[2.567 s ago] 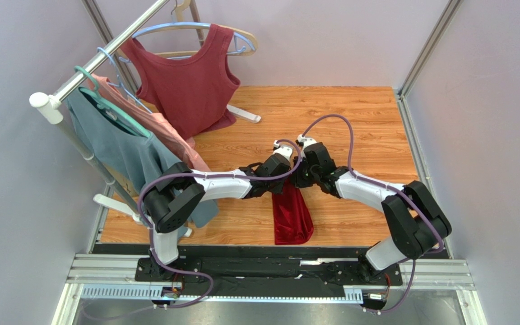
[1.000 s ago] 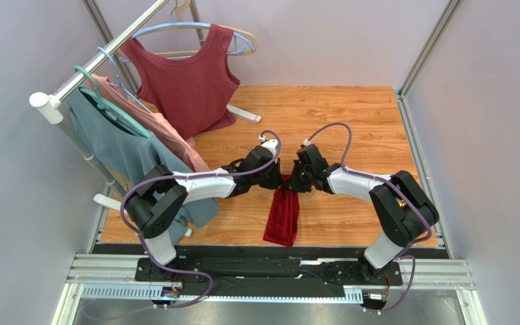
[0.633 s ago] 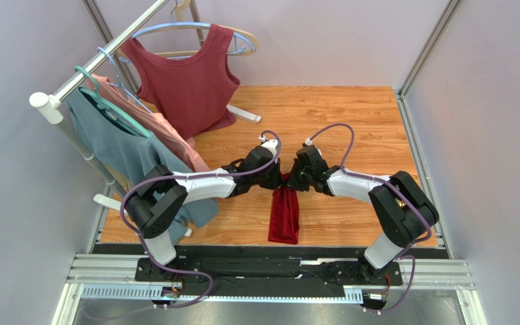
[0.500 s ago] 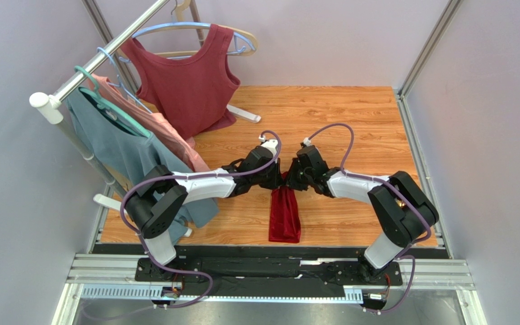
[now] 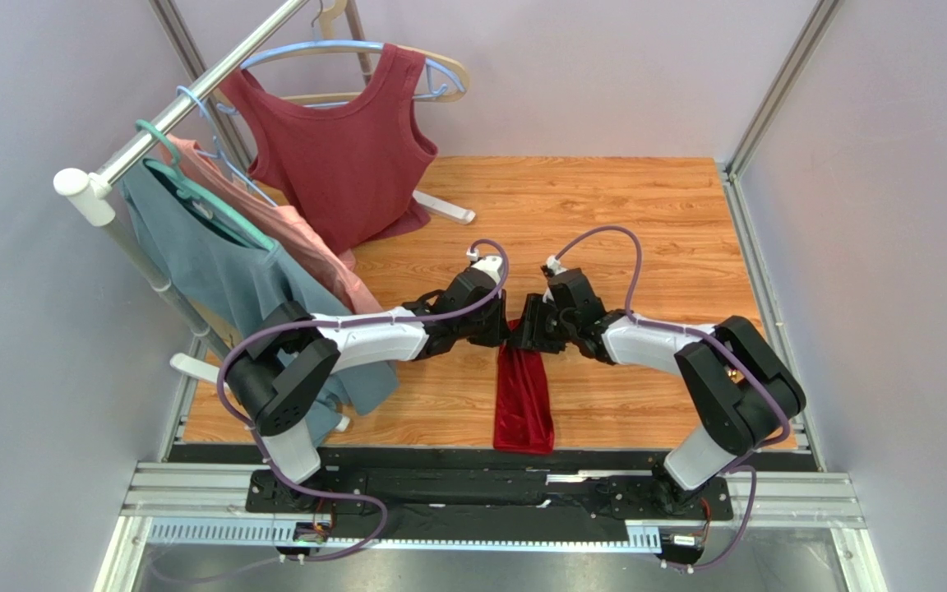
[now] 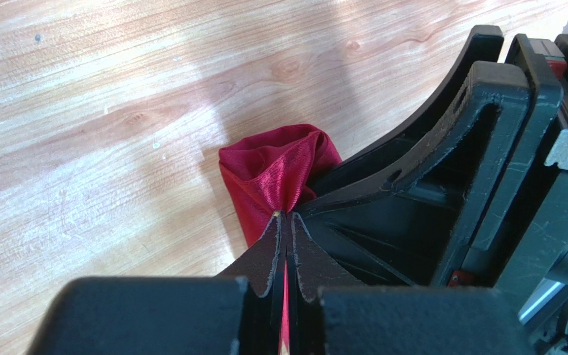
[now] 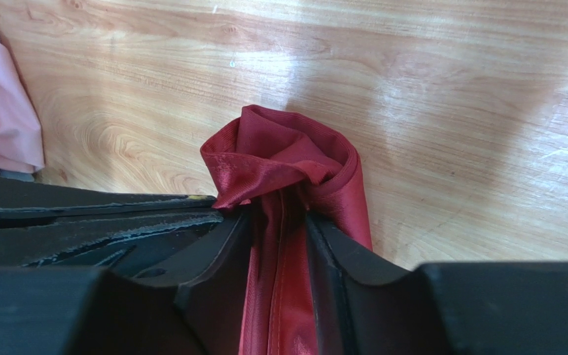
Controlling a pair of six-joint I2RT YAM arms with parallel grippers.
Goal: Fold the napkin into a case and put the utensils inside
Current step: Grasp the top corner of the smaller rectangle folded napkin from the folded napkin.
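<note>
The napkin [image 5: 524,401] lies on the wooden counter [image 5: 639,210] as a long narrow strip. It runs from about the middle of the counter toward the near edge, and its near end is close to that edge. Both arms meet at the far end of the strip.

The left gripper [image 5: 509,329] is closed tight on the cloth. In the left wrist view its jaws are pressed together at the tips [image 6: 285,220], with a thin red line of cloth between them, and a bunch of the napkin [image 6: 272,174] stands out just in front.

The right gripper [image 5: 529,333] is just beside it, on the right side of the same end. In its wrist view the jaws stand a little apart [image 7: 279,216], a narrow opening, and a gathered fold of the napkin [image 7: 287,155] passes between them.

At the far left corner a maroon top [image 5: 343,148] hangs on a rack, well apart from the napkin.
</note>
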